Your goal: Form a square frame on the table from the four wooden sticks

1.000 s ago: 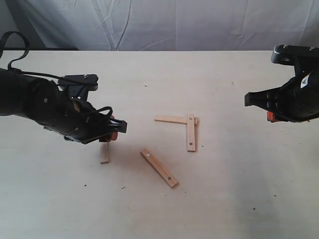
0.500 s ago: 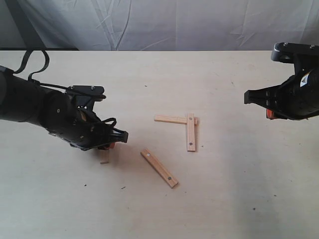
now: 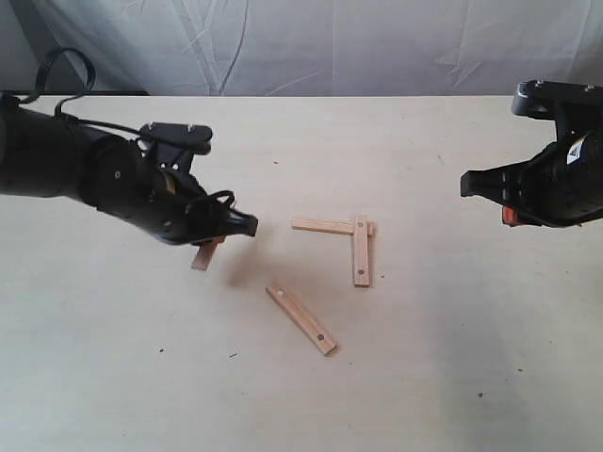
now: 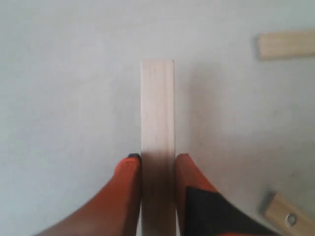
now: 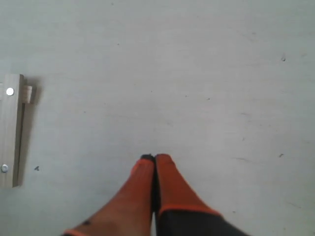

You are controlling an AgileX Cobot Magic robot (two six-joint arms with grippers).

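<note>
My left gripper (image 3: 215,241) is shut on one wooden stick (image 3: 203,255), held above the table (image 3: 424,377) left of centre; in the left wrist view the stick (image 4: 157,113) juts out between the orange fingers (image 4: 129,182). Two sticks form an L at the middle: one lies crosswise (image 3: 322,226), the other (image 3: 361,250) runs toward the front, overlapping it at the corner. A fourth stick (image 3: 301,317) lies diagonally nearer the front. My right gripper (image 5: 155,158) is shut on nothing and hovers at the right (image 3: 509,215); the L's stick (image 5: 11,130) shows at its view's edge.
A white cloth backdrop (image 3: 311,47) hangs behind the table's far edge. Bare tabletop spreads at the front and the right, with a few tiny dark specks (image 3: 232,355).
My left gripper closed on the left stick, lifted it off the table and carried it toward the back and right. The right arm stayed put.
</note>
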